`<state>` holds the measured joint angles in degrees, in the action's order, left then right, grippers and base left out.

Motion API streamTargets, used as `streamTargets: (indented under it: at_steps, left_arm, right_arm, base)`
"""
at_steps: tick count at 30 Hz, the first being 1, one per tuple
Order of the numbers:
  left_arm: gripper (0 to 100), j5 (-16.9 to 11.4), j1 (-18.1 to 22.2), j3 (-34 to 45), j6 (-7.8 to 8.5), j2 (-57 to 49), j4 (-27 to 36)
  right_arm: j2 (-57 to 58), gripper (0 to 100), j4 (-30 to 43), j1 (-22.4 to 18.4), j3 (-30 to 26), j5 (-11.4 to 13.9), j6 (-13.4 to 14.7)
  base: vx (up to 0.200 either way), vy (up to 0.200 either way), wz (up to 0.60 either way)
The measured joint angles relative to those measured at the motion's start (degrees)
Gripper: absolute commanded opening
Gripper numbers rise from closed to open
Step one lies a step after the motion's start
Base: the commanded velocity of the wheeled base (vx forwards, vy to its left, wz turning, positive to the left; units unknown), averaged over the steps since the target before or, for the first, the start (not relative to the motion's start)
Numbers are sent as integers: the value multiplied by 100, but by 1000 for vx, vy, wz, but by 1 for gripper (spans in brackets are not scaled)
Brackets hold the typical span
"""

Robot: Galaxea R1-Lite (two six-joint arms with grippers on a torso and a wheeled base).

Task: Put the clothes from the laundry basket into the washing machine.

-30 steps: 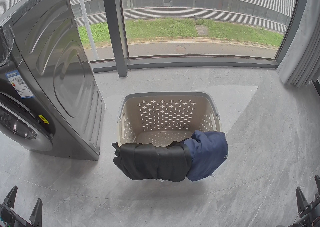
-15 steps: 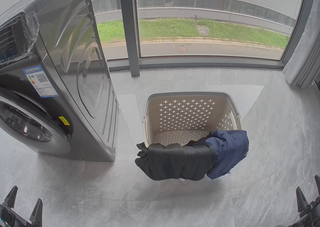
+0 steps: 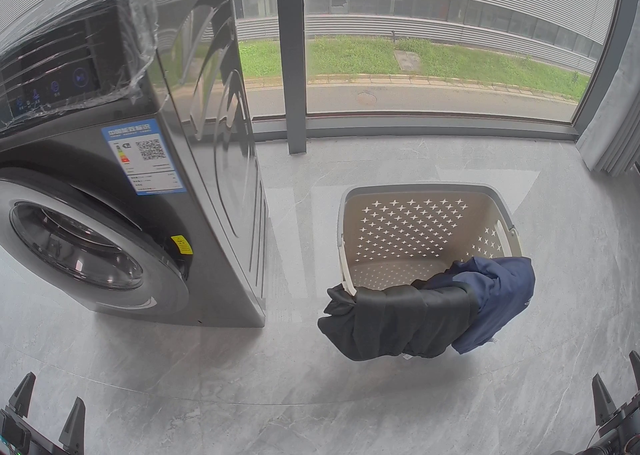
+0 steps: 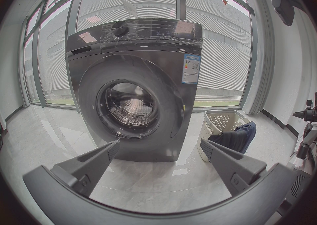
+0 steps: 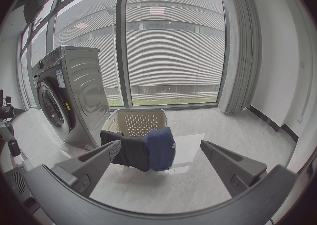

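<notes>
A beige laundry basket (image 3: 427, 223) stands on the floor to the right of a dark grey washing machine (image 3: 133, 163). Over the basket's near rim hang a black garment (image 3: 400, 319) and, to its right, a blue garment (image 3: 497, 296). The machine's round door (image 3: 80, 246) looks shut. My left gripper (image 3: 47, 406) is low at the near left, open and empty, facing the machine's door (image 4: 130, 108). My right gripper (image 3: 620, 383) is low at the near right, open and empty, facing the basket (image 5: 138, 121) and its black garment (image 5: 132, 151) and blue garment (image 5: 160, 148).
A glass window wall with a dark pillar (image 3: 290, 43) runs behind the basket. A grey curtain (image 3: 610, 123) hangs at the far right. Bare grey floor (image 3: 300, 396) lies between the grippers and the basket and machine.
I have moved left, so the whole picture slid right and more of the machine's front shows. Basket and clothes hold their places; both grippers have moved along with me.
</notes>
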<state>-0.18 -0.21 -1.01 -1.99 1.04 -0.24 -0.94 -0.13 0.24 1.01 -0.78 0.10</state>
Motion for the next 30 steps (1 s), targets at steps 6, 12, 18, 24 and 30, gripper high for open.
streamTargets:
  at_steps: [6,12,18,24,30]
  left_arm:
    - [100,0,0,0,-1,0,2]
    - [100,0,-1,0,2,0,2]
    - [100,0,-1,0,7,0,0]
    - [100,0,0,0,16,0,-5]
    - [100,-4,5,0,22,0,-2]
  right_arm:
    - [0,100,0,0,0,0,4]
    - [0,100,-2,0,0,2,0]
    - [0,100,-5,0,0,2,1]
    - [0,100,-2,0,0,0,0]
    - [1,100,0,0,0,-1,0]
  base:
    - [0,200,0]
    - [0,200,0]
    - [0,200,0]
    - [0,33,0]
    - [0,0,0]
